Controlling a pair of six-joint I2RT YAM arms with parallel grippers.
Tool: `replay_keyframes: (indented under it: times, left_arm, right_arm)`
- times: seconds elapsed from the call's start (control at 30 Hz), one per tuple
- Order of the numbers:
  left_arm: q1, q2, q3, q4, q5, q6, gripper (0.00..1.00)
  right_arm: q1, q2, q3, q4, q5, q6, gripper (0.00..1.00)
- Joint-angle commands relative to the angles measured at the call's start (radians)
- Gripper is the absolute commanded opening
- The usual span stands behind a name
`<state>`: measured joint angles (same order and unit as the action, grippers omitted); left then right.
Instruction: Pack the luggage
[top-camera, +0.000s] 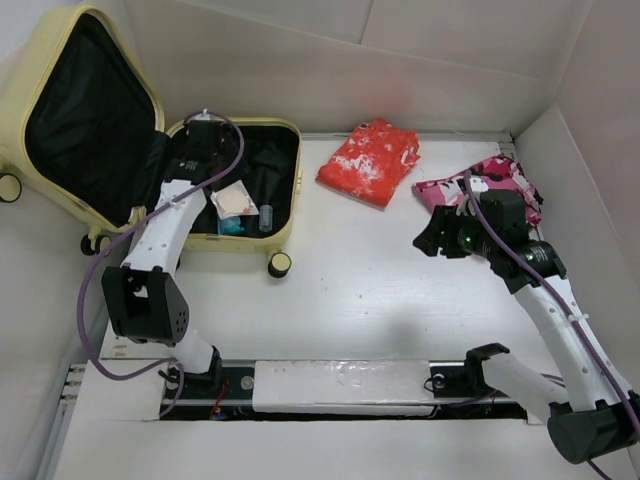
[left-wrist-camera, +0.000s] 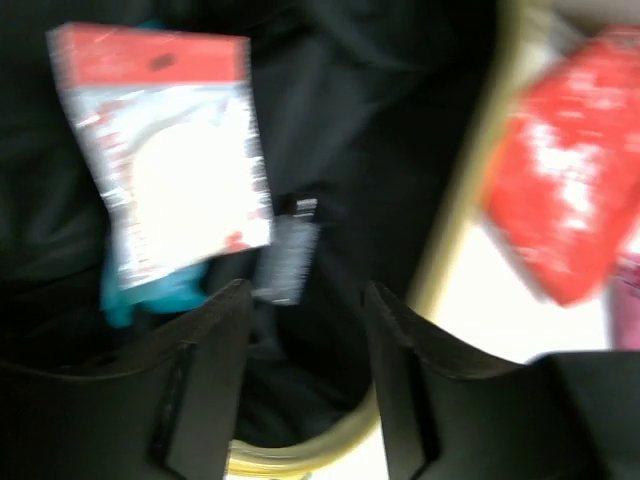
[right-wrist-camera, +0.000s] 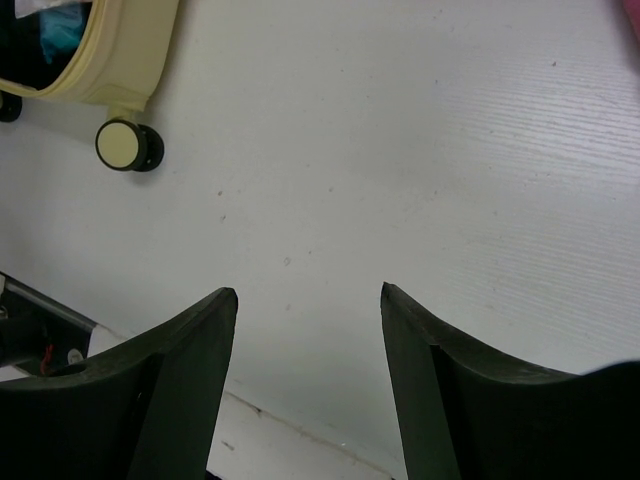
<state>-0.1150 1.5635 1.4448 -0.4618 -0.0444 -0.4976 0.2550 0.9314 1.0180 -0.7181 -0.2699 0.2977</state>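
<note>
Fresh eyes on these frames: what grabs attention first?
The open pale yellow suitcase at the far left, lid propped up, left gripper over its black lining, where a red-topped white packet and a small bottle lie. Then two bright garments on the white table: a red-and-white garment at the far middle and a pink patterned garment far right, near the open right gripper.

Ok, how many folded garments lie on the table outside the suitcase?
2. A red-and-white one lies right of the luggage; a pink patterned one sits far right, partly covered by the right arm. Others might be hidden underneath.
</note>
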Motion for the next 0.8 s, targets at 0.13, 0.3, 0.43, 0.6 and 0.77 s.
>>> replay_keyframes:
  times: [0.13, 0.3, 0.43, 0.6, 0.77]
  left_arm:
    - [-0.222, 0.044, 0.238, 0.045, 0.049, -0.077, 0.55]
    - [-0.406, 0.214, 0.360, 0.106, 0.078, -0.222, 0.56]
    - [-0.511, 0.392, 0.527, 0.118, 0.029, -0.317, 0.56]
    - [-0.520, 0.572, 0.565, 0.207, 0.043, -0.520, 0.52]
    - [-0.520, 0.685, 0.588, 0.233, -0.034, -0.674, 0.50]
  right_arm:
    - [-0.005, -0.014, 0.047, -0.001, 0.035, -0.014, 0.65]
    - [-0.005, -0.042, 0.047, -0.012, 0.069, 0.006, 0.58]
    - [-0.005, -0.080, 0.047, -0.033, 0.078, 0.015, 0.29]
    - [-0.005, -0.137, 0.036, -0.084, 0.069, 0.015, 0.33]
    - [0.004, -0.184, 0.027, -0.144, 0.043, 0.015, 0.59]
